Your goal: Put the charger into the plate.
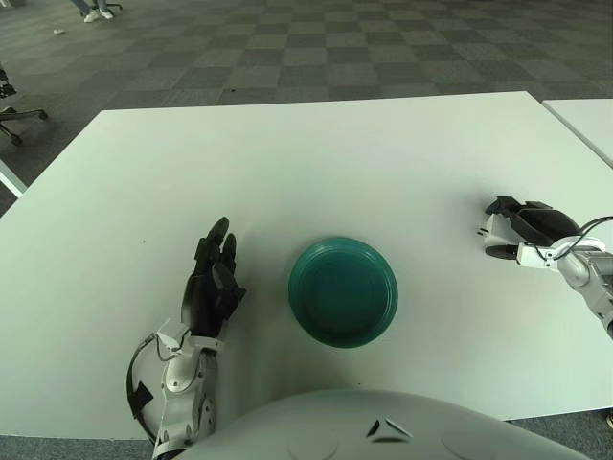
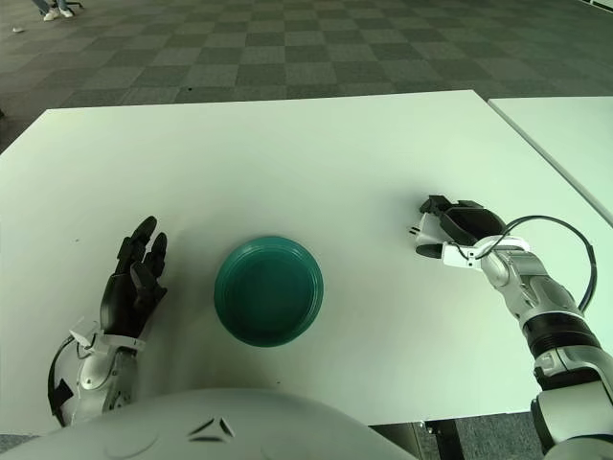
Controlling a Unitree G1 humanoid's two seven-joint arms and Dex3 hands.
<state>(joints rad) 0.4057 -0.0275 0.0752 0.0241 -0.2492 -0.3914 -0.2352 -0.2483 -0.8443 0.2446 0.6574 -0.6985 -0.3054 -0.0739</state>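
Left eye view first: a white table [image 1: 316, 153] takes up most of the scene, its far edge running along a checkered carpet floor [image 1: 316, 48], with a second white table [image 1: 586, 120] just past the right edge. The middle and far half of the tabletop lie bare, giving wide room around the green plate [image 1: 343, 291], which sits near the front edge, a little right of centre. The left hand [image 1: 213, 283] shows well left of the plate, fingers straight and loosely spread, holding nothing. Far right, the right hand [image 1: 525, 230] is down at the table close to its right edge, dark fingers bent around the white charger [image 1: 496, 230]. The charger is well apart from the plate, with clear tabletop between them.

Now the right eye view: the right hand [image 2: 460, 230] reads better here, fingers wrapped over the charger [image 2: 429, 231], thumb below it. Its prongs stick out to the left, toward the plate [image 2: 268, 290], so its long axis runs roughly left to right. Whether it is off the tabletop, I cannot tell. The left hand [image 2: 134, 287] shows left of the plate, fingers apart.
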